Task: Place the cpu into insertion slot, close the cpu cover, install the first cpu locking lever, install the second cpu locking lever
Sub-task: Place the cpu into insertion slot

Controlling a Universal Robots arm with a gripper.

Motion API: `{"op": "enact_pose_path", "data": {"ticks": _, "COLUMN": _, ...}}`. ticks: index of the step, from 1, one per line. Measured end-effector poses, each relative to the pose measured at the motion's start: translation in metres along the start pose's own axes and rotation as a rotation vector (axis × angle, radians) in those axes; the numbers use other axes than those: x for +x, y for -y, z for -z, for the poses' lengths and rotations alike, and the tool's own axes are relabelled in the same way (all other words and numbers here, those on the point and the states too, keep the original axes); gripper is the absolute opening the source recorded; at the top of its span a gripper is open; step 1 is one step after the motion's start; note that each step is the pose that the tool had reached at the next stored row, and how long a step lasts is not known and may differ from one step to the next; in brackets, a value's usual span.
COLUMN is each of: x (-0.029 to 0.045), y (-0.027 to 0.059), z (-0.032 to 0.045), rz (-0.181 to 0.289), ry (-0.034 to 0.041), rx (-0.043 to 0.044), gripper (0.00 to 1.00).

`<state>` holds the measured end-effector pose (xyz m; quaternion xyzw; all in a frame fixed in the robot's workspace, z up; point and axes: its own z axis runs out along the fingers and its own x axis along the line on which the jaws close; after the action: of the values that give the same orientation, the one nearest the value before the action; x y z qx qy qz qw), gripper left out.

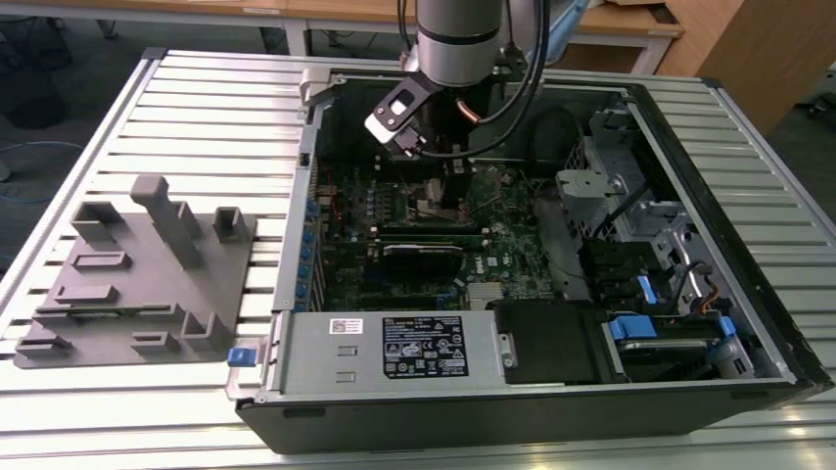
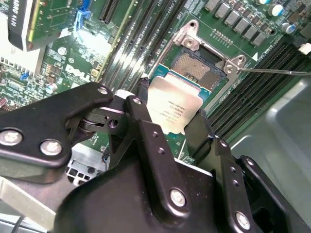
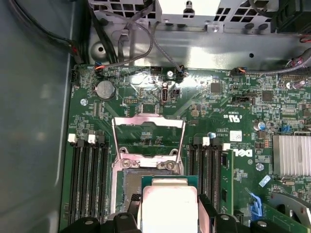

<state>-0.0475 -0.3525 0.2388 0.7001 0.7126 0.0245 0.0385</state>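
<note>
1. Hand point(image 2: 172, 116) is pinching the cpu point(image 2: 176, 104) by two opposite edges, one black finger point(image 2: 146, 131) on each side
2. cpu is held between the fingertips, metal top facing both wrist cameras
3. Slot point(image 2: 195, 68) is just ahead of the hand; the cpu overlaps its near part, and the far part shows dark and open
4. cpu is not seated square in the slot; can't tell if it touches
5. Cover point(image 3: 146, 118) is flipped open, just past the slot from the hand
6. Lever point(image 2: 272, 72) is a thin rod sticking out sideways beyond the slot, apart from the hand
7. Arm point(image 1: 457, 39) reaches down into the open case point(image 1: 731, 294) on the counter point(image 1: 196, 108)
8. Grey fixture point(image 1: 144, 274) is on the counter at the exterior view's left, well apart from the hand
</note>
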Motion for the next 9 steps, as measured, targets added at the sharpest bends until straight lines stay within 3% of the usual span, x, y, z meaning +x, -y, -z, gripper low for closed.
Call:
{"op": "enact_pose_path", "data": {"ticks": 5, "x": 0.0046, "y": 0.0, "z": -0.0014, "rz": -0.003, "ry": -0.0001, "rx": -0.0001, "gripper": 0.54}}
{"op": "enact_pose_path", "data": {"ticks": 9, "x": 0.0049, "y": 0.0006, "z": -0.0072, "rz": -0.006, "ry": 0.0005, "rx": 0.0001, "gripper": 0.54}}
